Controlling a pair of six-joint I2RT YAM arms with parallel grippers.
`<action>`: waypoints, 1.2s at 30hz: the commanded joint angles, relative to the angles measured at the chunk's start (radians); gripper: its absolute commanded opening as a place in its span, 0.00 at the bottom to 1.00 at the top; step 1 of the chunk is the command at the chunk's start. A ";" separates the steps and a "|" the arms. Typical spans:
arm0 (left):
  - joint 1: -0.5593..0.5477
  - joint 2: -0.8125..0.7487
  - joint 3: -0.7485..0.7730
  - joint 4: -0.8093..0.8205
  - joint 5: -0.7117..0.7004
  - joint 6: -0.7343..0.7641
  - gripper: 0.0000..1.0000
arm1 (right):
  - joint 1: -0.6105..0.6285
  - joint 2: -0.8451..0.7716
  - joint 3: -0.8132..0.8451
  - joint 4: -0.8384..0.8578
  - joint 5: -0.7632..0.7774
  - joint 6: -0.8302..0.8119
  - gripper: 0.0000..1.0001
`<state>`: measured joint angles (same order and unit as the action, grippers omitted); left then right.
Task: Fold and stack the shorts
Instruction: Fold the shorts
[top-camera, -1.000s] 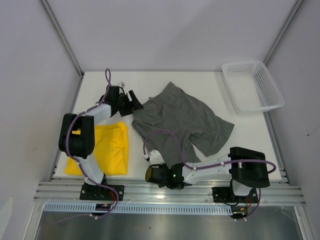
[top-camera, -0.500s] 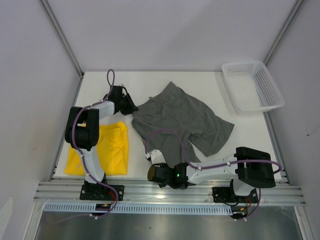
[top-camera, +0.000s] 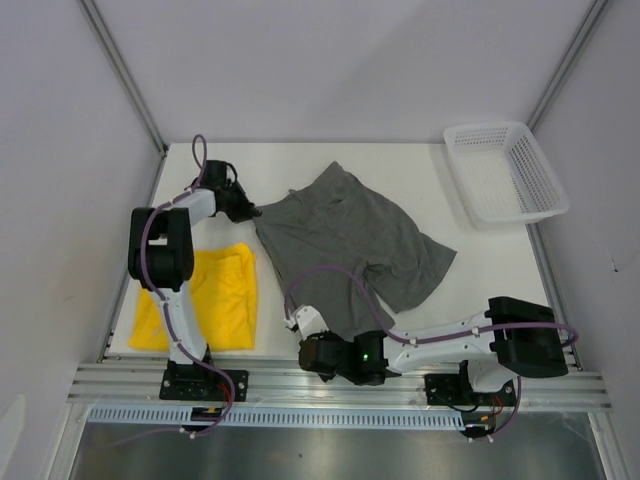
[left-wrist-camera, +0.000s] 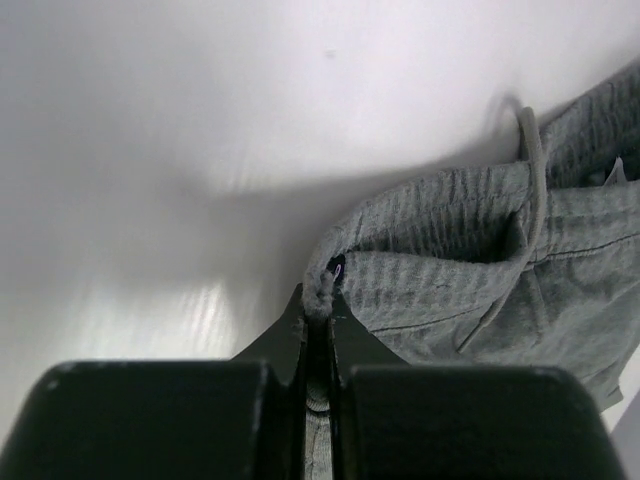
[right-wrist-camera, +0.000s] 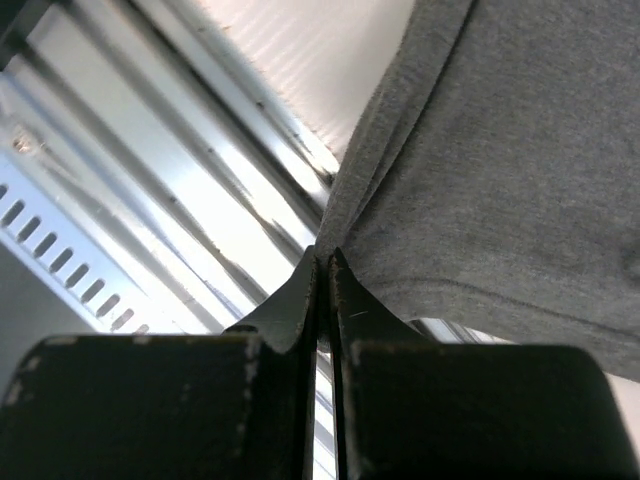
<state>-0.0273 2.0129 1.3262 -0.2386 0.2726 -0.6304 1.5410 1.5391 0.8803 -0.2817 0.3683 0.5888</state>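
The grey-green shorts (top-camera: 350, 235) lie spread over the middle of the table. My left gripper (top-camera: 249, 211) is shut on their far-left waistband corner; in the left wrist view the cloth (left-wrist-camera: 480, 290) is bunched between the tips of that gripper (left-wrist-camera: 320, 298), with a drawstring (left-wrist-camera: 535, 190) looping over the waistband. My right gripper (top-camera: 302, 322) is shut on a leg hem at the near edge; in the right wrist view the grey cloth (right-wrist-camera: 500, 150) rises from the closed tips of that gripper (right-wrist-camera: 323, 256). The yellow shorts (top-camera: 205, 300) lie folded at the near left.
A white mesh basket (top-camera: 505, 170) stands at the far right corner. The aluminium rail (top-camera: 330, 385) runs along the near table edge, right below my right gripper, and shows as bright ribs (right-wrist-camera: 150, 150) in the right wrist view. Grey walls close in both sides.
My left gripper closed on the waistband corner and drew it left. The right gripper, still shut on the hem, moved nearer the rail. The grey shorts shifted left and stretched flatter.
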 joint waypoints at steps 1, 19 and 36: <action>0.055 -0.006 0.096 -0.077 -0.016 -0.022 0.00 | 0.053 -0.036 0.042 0.019 -0.093 -0.101 0.00; 0.118 -0.261 0.150 -0.407 -0.062 -0.210 0.00 | -0.305 -0.451 0.114 -0.255 -0.153 -0.167 0.00; 0.122 -0.388 0.104 -0.301 -0.036 -0.473 0.00 | -0.739 -0.531 0.190 -0.396 -0.400 -0.339 0.00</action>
<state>0.0711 1.7142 1.4113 -0.5182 0.2646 -1.0584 0.8047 1.0302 1.0157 -0.6388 0.0456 0.3286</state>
